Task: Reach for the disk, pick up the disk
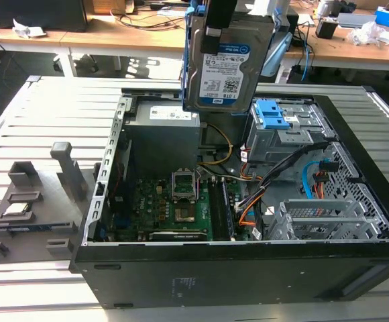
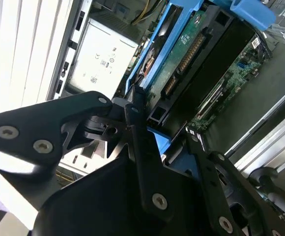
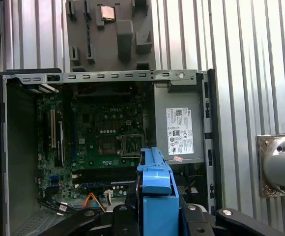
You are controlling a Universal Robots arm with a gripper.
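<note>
In the exterior view, the disk [image 1: 228, 67] hangs upright in the upper middle of the frame, above the open computer case [image 1: 201, 275], with free air on both sides. The gripper [image 1: 218, 37] clamps its top edge. The case holds a motherboard [image 1: 181, 208], a power supply [image 1: 162, 131] and a drive cage [image 1: 282, 134]. On the exterior view's left, a grey tray [image 1: 33, 208] lies on the slatted table [image 1: 47, 114] just beside the case.

The second wrist view shows the disk's [image 2: 182, 64] green circuit-board underside, with the gripper [image 2: 164, 140] closed on its blue rails.

The first wrist view looks along the disk's [image 3: 156, 182] blue edge between the fingers [image 3: 128, 216] into the case, and shows a small chip [image 3: 107, 13] on the tray.
</note>
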